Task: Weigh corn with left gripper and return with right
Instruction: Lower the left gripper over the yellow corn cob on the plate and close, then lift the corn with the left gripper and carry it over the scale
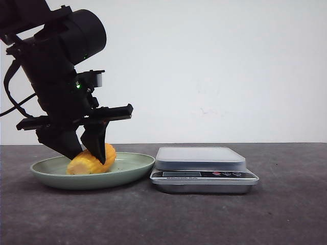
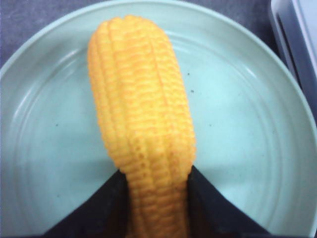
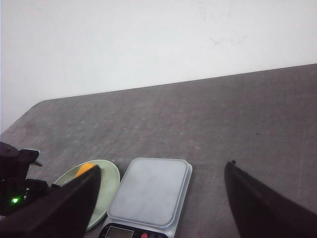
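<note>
Corn (image 1: 92,159) lies on the green plate (image 1: 135,166), pinched by the left gripper (image 1: 84,150), whose jaws straddle one end. Lift straight, then cross to the scale (image 1: 200,158) beyond; the right gripper (image 3: 158,208) hangs agape, empty.

A dark grey table (image 1: 286,219) bears a green plate (image 1: 127,171) and a scale (image 1: 202,158).
</note>
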`<state>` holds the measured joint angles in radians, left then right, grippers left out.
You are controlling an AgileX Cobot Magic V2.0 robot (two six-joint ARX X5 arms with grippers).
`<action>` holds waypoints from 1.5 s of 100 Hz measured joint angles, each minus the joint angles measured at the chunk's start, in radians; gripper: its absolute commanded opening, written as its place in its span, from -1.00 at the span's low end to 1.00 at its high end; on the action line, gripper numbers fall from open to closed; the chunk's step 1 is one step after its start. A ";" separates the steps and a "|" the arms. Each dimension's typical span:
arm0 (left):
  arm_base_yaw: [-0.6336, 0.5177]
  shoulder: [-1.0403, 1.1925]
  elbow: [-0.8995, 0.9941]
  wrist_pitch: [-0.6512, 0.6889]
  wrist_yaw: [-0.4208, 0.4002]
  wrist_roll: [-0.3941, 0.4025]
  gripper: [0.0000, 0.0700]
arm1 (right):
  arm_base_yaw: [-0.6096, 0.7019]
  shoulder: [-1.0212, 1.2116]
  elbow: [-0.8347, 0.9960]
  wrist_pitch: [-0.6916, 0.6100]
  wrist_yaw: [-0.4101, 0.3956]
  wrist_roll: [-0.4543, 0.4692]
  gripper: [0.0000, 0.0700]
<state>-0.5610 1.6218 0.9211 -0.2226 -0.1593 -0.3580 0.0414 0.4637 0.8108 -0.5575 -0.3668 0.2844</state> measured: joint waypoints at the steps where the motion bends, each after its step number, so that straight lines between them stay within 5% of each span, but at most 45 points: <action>1: 0.000 0.000 0.002 -0.005 0.000 0.000 -0.96 | 0.000 0.000 0.000 0.000 0.000 0.000 0.44; 39: -0.021 -0.222 0.119 -0.140 0.031 0.019 -0.97 | 0.000 0.000 0.000 0.000 0.000 0.000 0.44; 64: -0.175 -0.253 0.242 -0.150 0.056 0.022 -0.97 | 0.000 0.000 0.000 0.000 0.000 0.000 0.44; 111: -0.263 0.164 0.536 -0.134 0.027 -0.047 -0.97 | 0.000 0.000 0.000 -0.003 0.000 0.000 0.44; 150: -0.266 0.310 0.552 -0.157 0.003 -0.076 -0.97 | 0.000 0.000 0.000 -0.003 0.000 0.000 0.44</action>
<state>-0.8265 1.9316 1.4727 -0.3798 -0.1558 -0.4343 0.0414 0.4637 0.8108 -0.5606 -0.3668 0.2844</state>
